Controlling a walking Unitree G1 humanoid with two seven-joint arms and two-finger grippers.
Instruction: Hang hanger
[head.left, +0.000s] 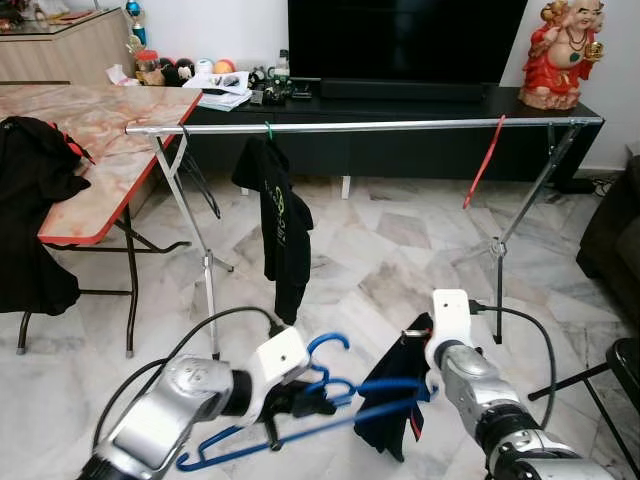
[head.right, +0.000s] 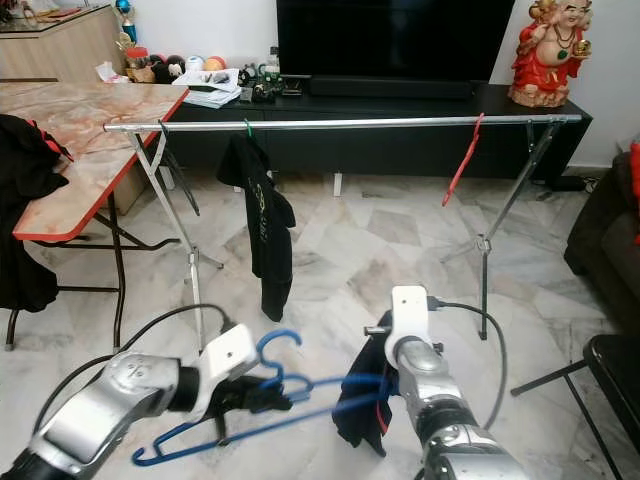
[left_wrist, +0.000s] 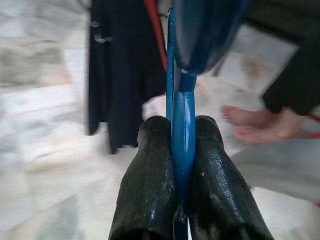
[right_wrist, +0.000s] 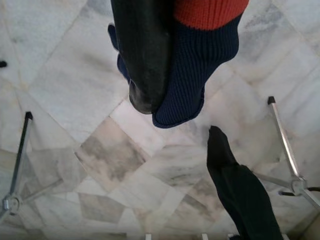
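Left eye view: the left end effector (head.left: 300, 398) is clamped on the blue hanger (head.left: 300, 425), held low over the marble floor (head.left: 390, 250), well below the metal rail (head.left: 400, 126). The right end effector (head.left: 425, 375) grips a dark garment (head.left: 395, 405) draped by the hanger's far end. The likely trouble is that the garment slides off the thin blue wire on the lift, or that the hook (head.left: 330, 345) misses the rail, since it points sideways now.

Right eye view: the rail already carries a black shirt (head.right: 262, 225) on a green hook and a red hanger (head.right: 460, 160), so a careless approach could knock either loose. Beside the rack stands a marble-topped surface (head.right: 75, 125) with a black cloth over its edge; behind are a dark TV cabinet (head.right: 400, 115) and a red figurine (head.right: 548, 50).

Left wrist view: 2 black fingers (left_wrist: 147, 185) are pressed tight on the blue wire. A person's bare feet (left_wrist: 255, 122) stand near.

Right wrist view: a black finger (right_wrist: 142, 55) pinches navy fabric with a red band (right_wrist: 197, 60).
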